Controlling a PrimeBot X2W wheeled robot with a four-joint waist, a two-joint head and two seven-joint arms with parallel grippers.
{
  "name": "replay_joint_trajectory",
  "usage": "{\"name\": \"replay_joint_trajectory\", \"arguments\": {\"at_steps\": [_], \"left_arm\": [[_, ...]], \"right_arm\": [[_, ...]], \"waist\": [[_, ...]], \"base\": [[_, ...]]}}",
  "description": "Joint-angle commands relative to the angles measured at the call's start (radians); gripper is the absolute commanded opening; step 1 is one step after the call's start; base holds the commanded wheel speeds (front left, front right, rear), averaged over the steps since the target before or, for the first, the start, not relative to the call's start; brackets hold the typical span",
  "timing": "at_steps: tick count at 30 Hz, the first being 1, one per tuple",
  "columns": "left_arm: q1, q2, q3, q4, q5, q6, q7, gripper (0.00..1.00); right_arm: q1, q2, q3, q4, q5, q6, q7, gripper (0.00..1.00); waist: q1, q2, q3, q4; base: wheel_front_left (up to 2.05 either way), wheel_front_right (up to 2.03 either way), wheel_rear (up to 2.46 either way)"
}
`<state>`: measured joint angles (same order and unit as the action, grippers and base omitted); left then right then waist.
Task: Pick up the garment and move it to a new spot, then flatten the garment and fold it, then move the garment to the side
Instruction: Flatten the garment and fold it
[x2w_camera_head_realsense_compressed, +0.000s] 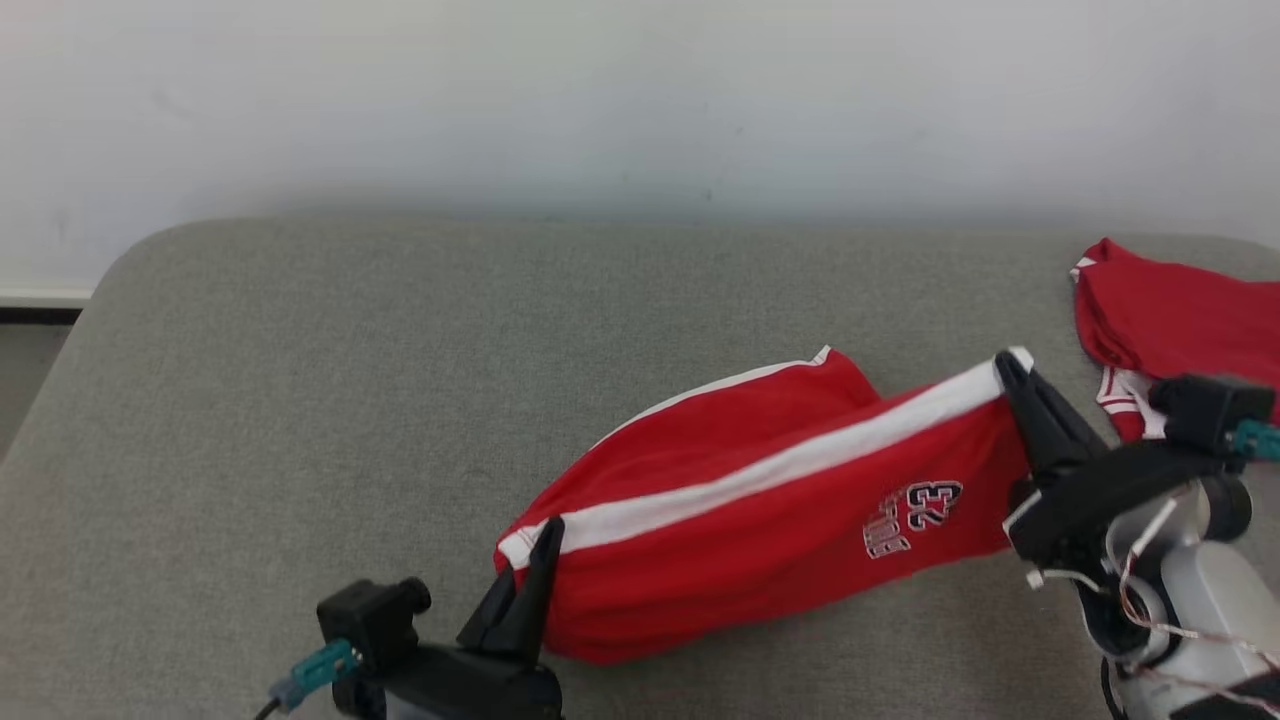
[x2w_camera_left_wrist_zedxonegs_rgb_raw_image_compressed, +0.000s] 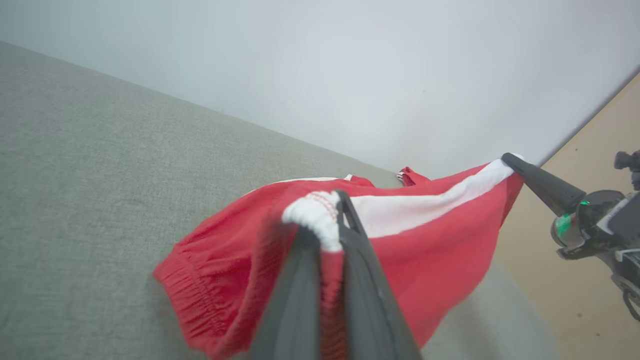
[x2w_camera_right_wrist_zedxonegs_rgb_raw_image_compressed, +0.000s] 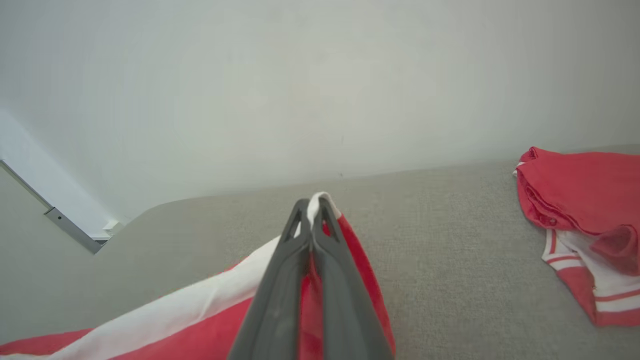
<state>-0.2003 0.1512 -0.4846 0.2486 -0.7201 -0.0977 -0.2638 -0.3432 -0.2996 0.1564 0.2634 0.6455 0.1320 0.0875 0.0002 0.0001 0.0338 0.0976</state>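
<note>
Left gripper (x2w_camera_head_realsense_compressed: 548, 532): is clamping both dark fingers on the waistband end of the white side stripe. White cloth is bunching over the fingertips in the left wrist view.
Right gripper (x2w_camera_head_realsense_compressed: 1006, 362): is pinching the opposite end of the same stripe at the leg corner. A tuft of white is poking out just past its tips in the right wrist view.
Garment (x2w_camera_head_realsense_compressed: 760, 500): red shorts are stretching from one gripper to the other. The striped edge is running taut between the fingertips. The rest is sagging below the fingers and appears to be resting on the cushion.
Number print (x2w_camera_head_realsense_compressed: 915, 518): is sitting just under the stripe, nearer the right gripper than the left, and is reading sideways.
Second garment (x2w_camera_head_realsense_compressed: 1180, 310): a crumpled piece in red and white is lying beyond the right gripper on its outer side, apart from the held shorts.
Grey cushion (x2w_camera_head_realsense_compressed: 350, 400): is spreading beneath both grippers and ahead of them.
Wall (x2w_camera_head_realsense_compressed: 600, 100): pale and plain, is rising past the fingertips at the cushion's far edge.
</note>
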Motion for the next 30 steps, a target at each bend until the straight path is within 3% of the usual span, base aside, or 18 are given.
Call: {"name": "replay_joint_trajectory", "arguments": {"at_steps": [1,8,15,16,17,18,30], "left_arm": [[-0.030,-0.009,0.011,0.023,0.016,-0.005,0.000,0.00],[-0.200,-0.065,0.065,0.167,0.045,-0.024,0.000,0.00],[-0.283,-0.092,0.072,0.264,0.066,-0.031,0.000,0.00],[-0.288,-0.094,0.072,0.272,0.067,-0.032,0.000,0.00],[-0.292,-0.096,0.069,0.277,0.067,-0.032,0.000,0.06],[-0.294,-0.097,0.062,0.284,0.071,-0.032,0.000,1.00],[-0.174,-0.074,0.088,0.207,0.214,-0.032,0.000,1.00]], "right_arm": [[-0.051,0.011,0.008,0.040,-0.012,-0.002,-0.002,0.00],[-0.335,0.034,0.047,0.339,-0.077,-0.002,-0.032,0.00],[-0.499,0.065,0.096,0.583,-0.118,-0.002,-0.093,0.00],[-0.513,0.070,0.098,0.614,-0.121,-0.002,-0.104,0.18],[-0.525,0.072,0.105,0.637,-0.127,-0.002,-0.120,0.47],[-0.533,0.074,0.113,0.659,-0.126,-0.002,-0.133,1.00],[-0.467,0.005,0.276,0.695,-0.039,-0.002,-0.191,1.00]], "waist": [[-0.0002,-0.0001,0.063,0.050],[-0.0002,-0.0001,0.168,0.100],[-0.0002,-0.0001,0.223,0.106],[-0.0002,-0.0001,0.225,0.105],[-0.0002,-0.0001,0.225,0.105],[-0.0002,-0.0001,0.223,0.105],[-0.0002,-0.0001,0.156,0.091]], "base": [[0.00,0.00,0.00],[0.00,0.00,0.00],[0.00,0.00,0.00],[0.00,0.00,0.00],[0.00,0.00,0.00],[0.00,0.00,0.00],[0.00,0.00,0.00]]}}
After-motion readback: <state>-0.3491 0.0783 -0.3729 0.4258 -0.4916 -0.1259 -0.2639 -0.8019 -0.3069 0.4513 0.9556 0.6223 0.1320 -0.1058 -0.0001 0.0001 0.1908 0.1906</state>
